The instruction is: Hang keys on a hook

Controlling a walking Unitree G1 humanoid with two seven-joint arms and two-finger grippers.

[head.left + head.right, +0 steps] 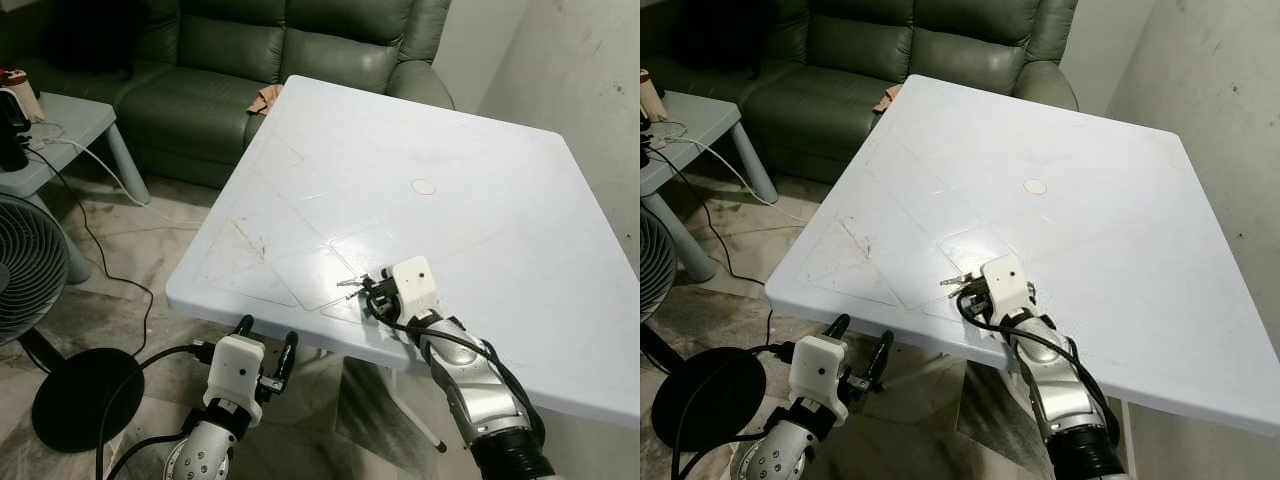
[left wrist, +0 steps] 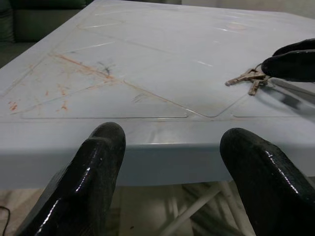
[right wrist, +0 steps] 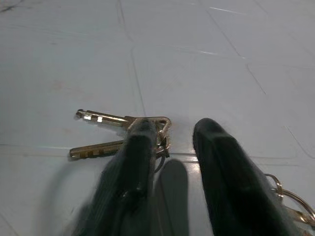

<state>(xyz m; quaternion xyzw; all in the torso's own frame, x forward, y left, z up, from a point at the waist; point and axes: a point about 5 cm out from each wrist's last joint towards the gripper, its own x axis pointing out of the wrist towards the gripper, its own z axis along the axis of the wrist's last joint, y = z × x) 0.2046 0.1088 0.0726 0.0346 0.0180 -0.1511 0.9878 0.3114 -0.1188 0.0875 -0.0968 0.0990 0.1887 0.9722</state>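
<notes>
Your right gripper (image 1: 366,297) is down on the white bench (image 1: 500,200), close to its near edge, with the keys (image 3: 120,132) lying flat on the surface at its fingertips. In the right wrist view the jaws stand slightly spread: one finger overlaps the key heads and ring, the other sits just beside them with a gap of bare bench between the two. The two key blades point away to one side, both flat on the bench. You cannot tell whether that finger presses on the keys or only covers them. A second ring with keys (image 3: 290,201) shows at the frame's lower corner.

Your left gripper (image 1: 266,345) hangs below and in front of the bench edge, jaws spread wide, nothing between them; its wrist view looks across the bench top toward the keys.

Beyond the bench: green sofa (image 1: 260,60), a low side table (image 1: 70,125), a fan (image 1: 30,270) on the floor.
</notes>
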